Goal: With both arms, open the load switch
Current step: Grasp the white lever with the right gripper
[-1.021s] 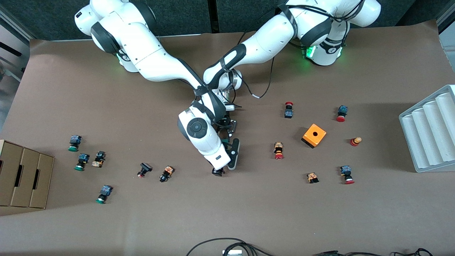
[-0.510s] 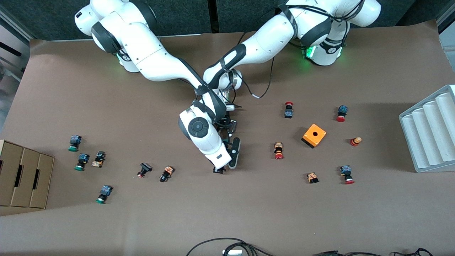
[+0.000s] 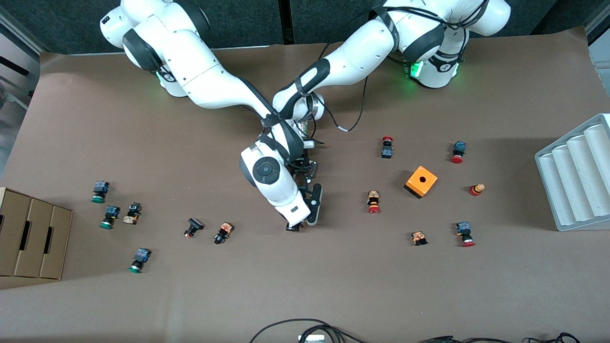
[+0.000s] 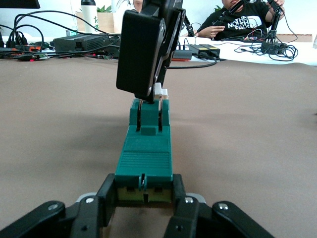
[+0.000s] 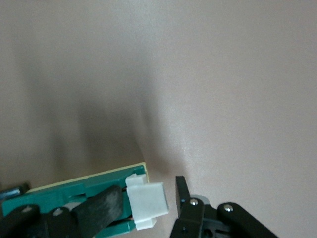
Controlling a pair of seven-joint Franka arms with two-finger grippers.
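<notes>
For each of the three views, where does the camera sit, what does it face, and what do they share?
Front view: high across the table, facing both arms' bases; both arms show.
Left wrist view: on the left wrist, looking along the load switch; the left gripper clamps its near end.
Right wrist view: on the right wrist, looking down; the right gripper straddles the switch's white piece.
Shared: the load switch.

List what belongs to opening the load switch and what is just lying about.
Job: load switch, mid-table; left gripper clamped on one end; right gripper around its white-piece end, jaws not tight.
Lying about: orange cube; scattered push buttons; grey ridged tray; cardboard boxes.
</notes>
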